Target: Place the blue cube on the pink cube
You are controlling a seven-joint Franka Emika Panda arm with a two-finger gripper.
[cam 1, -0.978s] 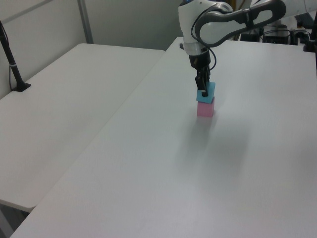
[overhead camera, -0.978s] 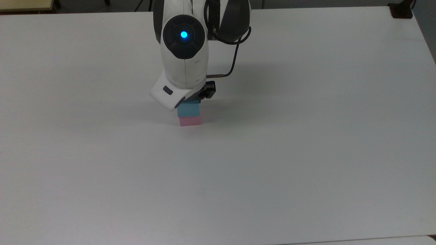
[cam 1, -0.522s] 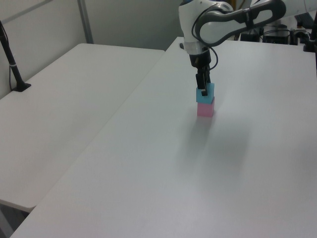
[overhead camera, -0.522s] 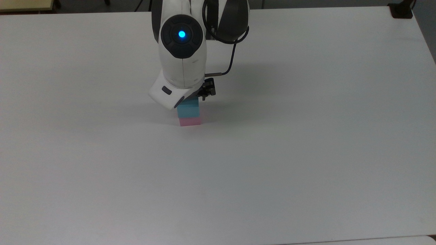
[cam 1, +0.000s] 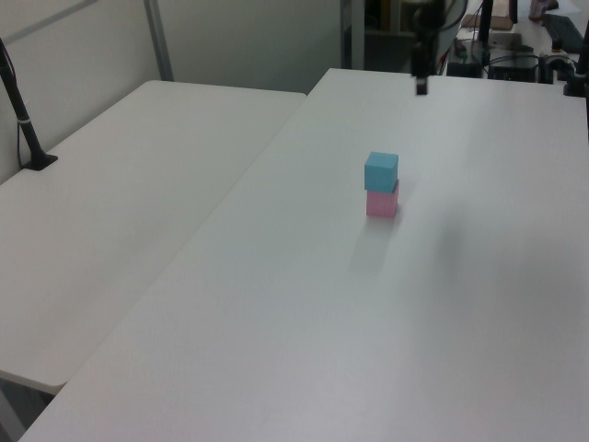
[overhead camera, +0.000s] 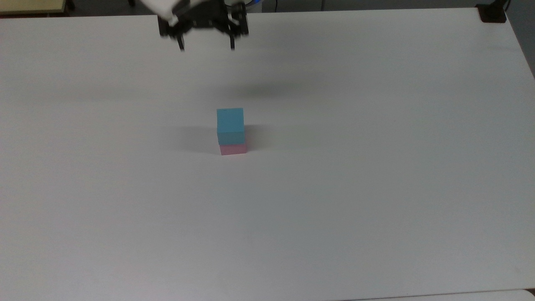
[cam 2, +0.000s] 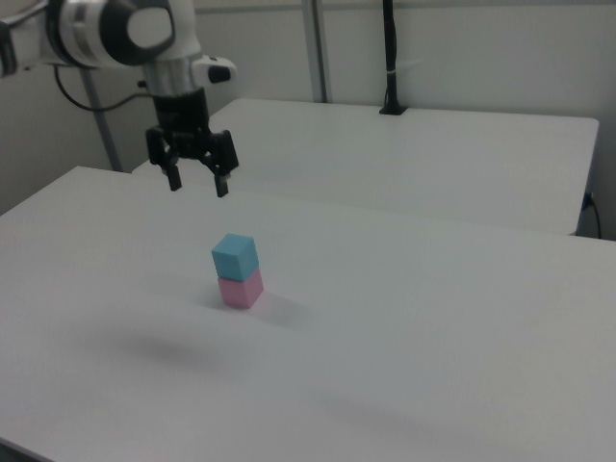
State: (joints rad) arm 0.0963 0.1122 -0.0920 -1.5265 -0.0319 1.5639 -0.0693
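The gripper (cam 2: 198,185), clamped on the blue cube (overhead camera: 230,125) a second ago, is now hanging high above, fingers spread and empty. The blue cube is sitting on the pink cube (overhead camera: 233,149), slightly skewed; a jolt could topple it. Open table (overhead camera: 376,188) is lying all around.

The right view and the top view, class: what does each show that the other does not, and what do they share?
Right view alone: the arm's white and grey wrist joint above the gripper, and a black post on a second table behind. Top view alone: a black mount at the table corner. Both: the blue cube resting on the pink cube, jaws open and well clear of the stack.
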